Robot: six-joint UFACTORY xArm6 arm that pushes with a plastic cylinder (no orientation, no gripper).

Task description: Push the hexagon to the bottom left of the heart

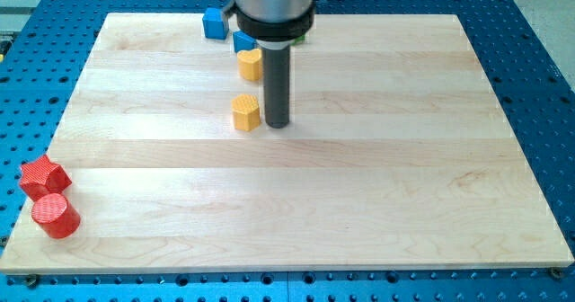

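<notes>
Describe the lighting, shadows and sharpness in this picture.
Camera view: even, soft overhead light; the wooden board shows only mild sheen, no hard glare. My tip and the yellow hexagon just to its left cast faint short shadows. Focus is sharp across the board; the tool's top is cropped at the view's top.

My arm comes in from the view's top, grey wrist housing cut off by the frame edge. The dark rod hangs straight down, upright, and my tip (277,125) looks like it's touching the surface.
</notes>
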